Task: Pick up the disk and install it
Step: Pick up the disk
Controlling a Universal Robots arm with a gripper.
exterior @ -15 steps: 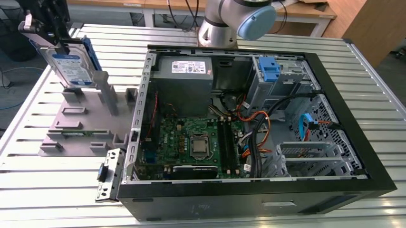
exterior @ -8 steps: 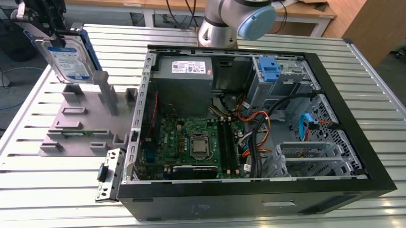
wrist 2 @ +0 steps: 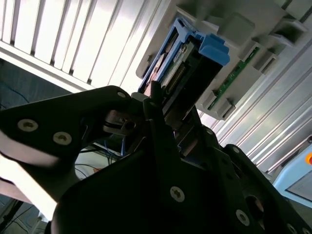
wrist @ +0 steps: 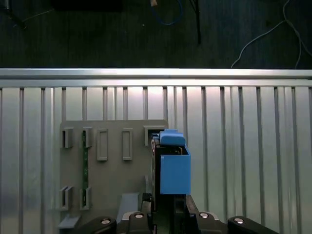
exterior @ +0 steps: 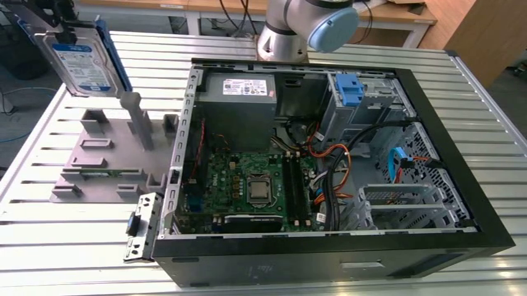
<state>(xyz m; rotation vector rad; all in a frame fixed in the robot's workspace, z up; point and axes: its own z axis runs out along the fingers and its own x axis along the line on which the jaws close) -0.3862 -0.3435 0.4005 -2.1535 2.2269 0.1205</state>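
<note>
The tool (wrist: 165,207) is closed on the disk (exterior: 82,65), clamping one short end, as both wrist views show. In the exterior view the disk hangs at the upper left of the frame, above the grey fixture (exterior: 107,154) on the bench (exterior: 49,246) and well apart from the open computer case (exterior: 485,209). I judge this the carry: grip firmly and move smoothly so the blue rails (exterior: 113,55) catch nothing. The disk stands on edge, long axis near vertical, leaning slightly to the upper left, label toward the camera, free end down
</note>
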